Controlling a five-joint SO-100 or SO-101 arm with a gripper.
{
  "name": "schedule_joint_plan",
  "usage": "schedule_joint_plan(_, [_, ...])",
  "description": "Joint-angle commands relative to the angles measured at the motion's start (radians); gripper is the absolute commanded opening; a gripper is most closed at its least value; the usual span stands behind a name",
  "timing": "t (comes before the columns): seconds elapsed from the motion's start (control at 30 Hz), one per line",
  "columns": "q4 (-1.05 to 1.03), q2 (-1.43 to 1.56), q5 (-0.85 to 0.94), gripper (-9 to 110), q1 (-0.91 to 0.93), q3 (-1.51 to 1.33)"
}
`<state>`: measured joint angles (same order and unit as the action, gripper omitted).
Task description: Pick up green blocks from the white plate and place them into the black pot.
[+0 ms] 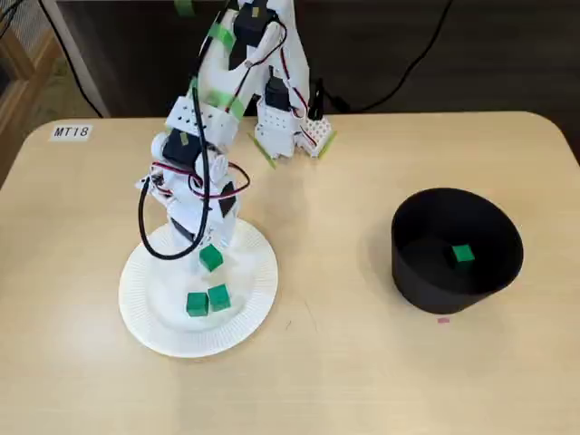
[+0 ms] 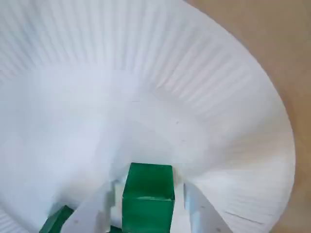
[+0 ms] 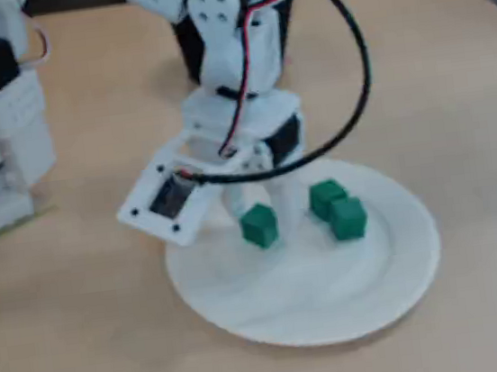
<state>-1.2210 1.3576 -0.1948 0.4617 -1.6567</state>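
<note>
Findings:

- **Arm:** The arm (image 1: 245,54) bends down from its base at 12 o'clock on the counter (image 1: 344,381) and reaches over the white plate (image 1: 145,317). The plate lies toward 8 o'clock in that fixed view.
- **Gripper:** The gripper (image 2: 148,191) is low over the plate. In the wrist view its fingers (image 2: 199,213) are closing around a green block (image 2: 148,194), one on each side. The block sits squarely between them, with its top face visible.
- **Target item:** In both fixed views the green block (image 1: 211,258) is just above or on the plate's inner floor, at about 12 o'clock from the plate's middle. Whether it has cleared the surface cannot be told.
- **Remaining items:** Two loose blocks (image 1: 207,301) lie on the plate, touching each other. They are at 6 o'clock from the target one in that fixed view and at 3 o'clock from it in the other fixed view (image 3: 337,207). An edge of one shows at 7 o'clock in the wrist view.
- **Receptacle:** The black pot (image 1: 417,281) stands upright at 3 o'clock on the counter, well apart from the plate. A single block (image 1: 463,254) lies on its floor, right of centre.
- **Other:** A label reading "MT18" (image 1: 71,132) is stuck at 10 o'clock on the counter. A pink speck (image 1: 443,319) lies just beside the pot's base at 6 o'clock.
</note>
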Motion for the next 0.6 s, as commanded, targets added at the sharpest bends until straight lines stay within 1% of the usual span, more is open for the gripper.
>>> schedule_joint_plan(0.0, [0.034,-0.003,-0.002,3,0.011,0.034])
schedule_joint_plan(0.03, [0.038,-0.009,-0.005,-2,0.012,0.04])
schedule_joint_plan(0.23, [0.075,0.029,0.026,-2,0.005,0.043])
schedule_joint_plan(0.4, [0.12,0.291,0.02,-2,-0.026,0.057])
schedule_joint_plan(0.5, [0.12,0.457,0.021,-2,-0.118,0.103])
schedule_joint_plan(0.57, [0.117,0.546,0.037,-2,-0.235,0.118])
